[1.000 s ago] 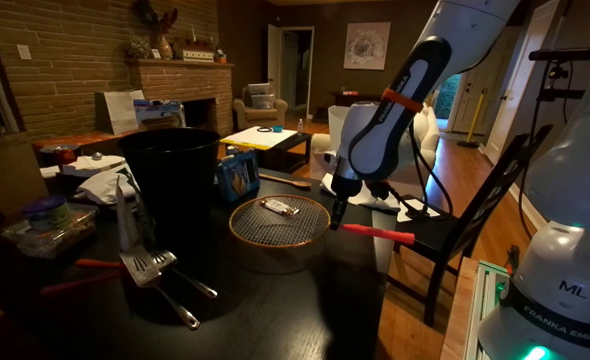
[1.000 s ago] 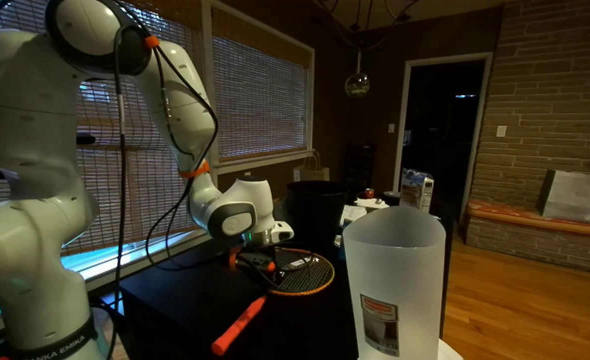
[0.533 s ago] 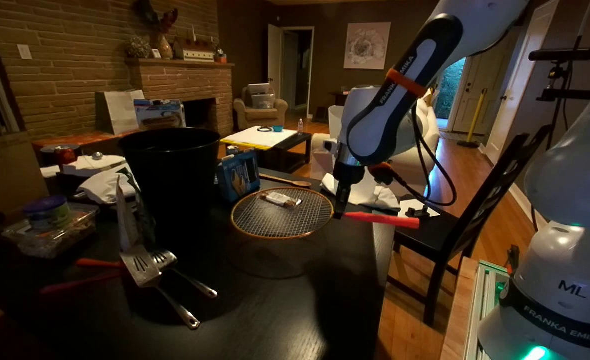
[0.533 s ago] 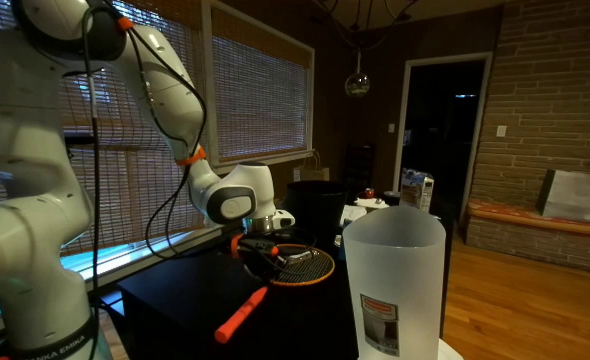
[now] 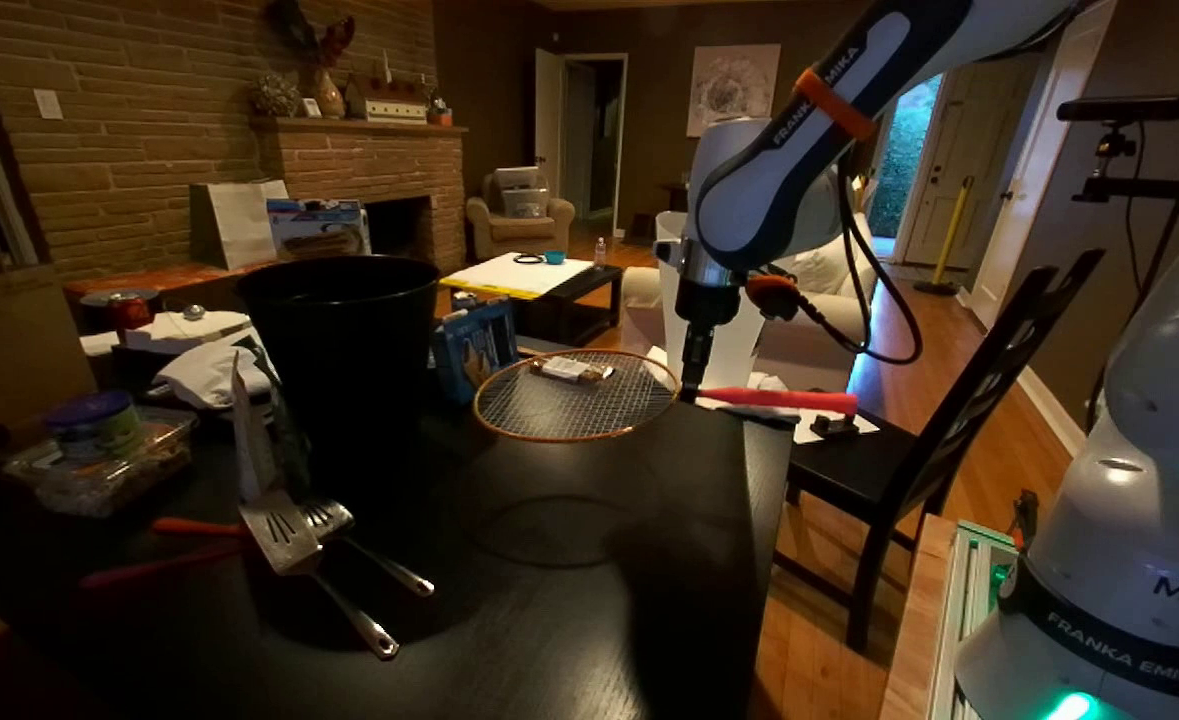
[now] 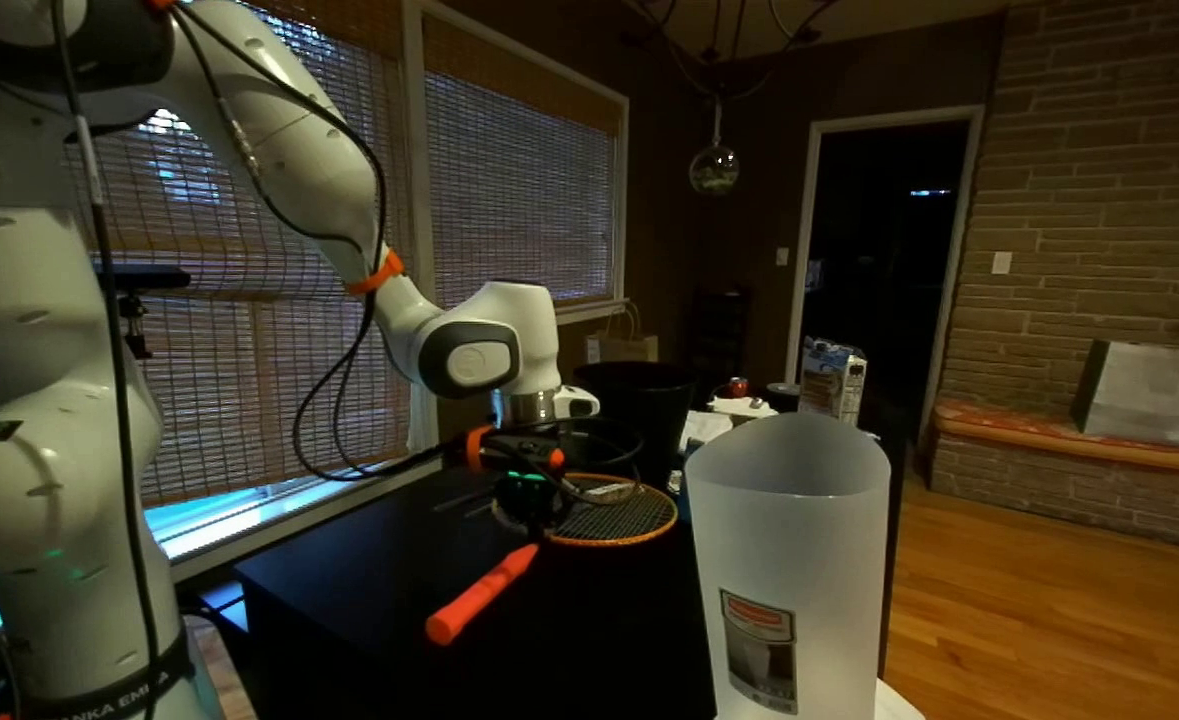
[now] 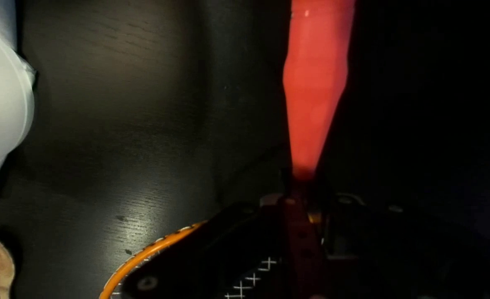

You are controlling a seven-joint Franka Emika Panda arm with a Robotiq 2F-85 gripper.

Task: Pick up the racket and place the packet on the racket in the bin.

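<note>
My gripper (image 5: 690, 391) is shut on the racket where the red handle meets the head, and holds it above the black table. The racket's round orange-rimmed mesh head (image 5: 589, 412) is roughly level; its handle shows in an exterior view (image 6: 484, 595) and the wrist view (image 7: 316, 74). The packet (image 5: 571, 371), whitish with brown ends, lies on the strings near the head's far side; it also shows in an exterior view (image 6: 609, 491) and is hidden in the wrist view. The black bin (image 5: 344, 360) stands beyond the head from my gripper; it also shows in an exterior view (image 6: 661, 425).
A blue box (image 5: 476, 350) stands beside the bin. Metal spatula-like utensils (image 5: 284, 540) and a clear plastic box (image 5: 99, 465) lie on the table. A tall white tapered container (image 6: 789, 570) stands near the table. A dark chair (image 5: 909, 450) stands at the table's edge.
My gripper has risen with the racket, and the packet has risen on the strings. The racket's head is now farther above its shadow on the table. The bin has not moved.
</note>
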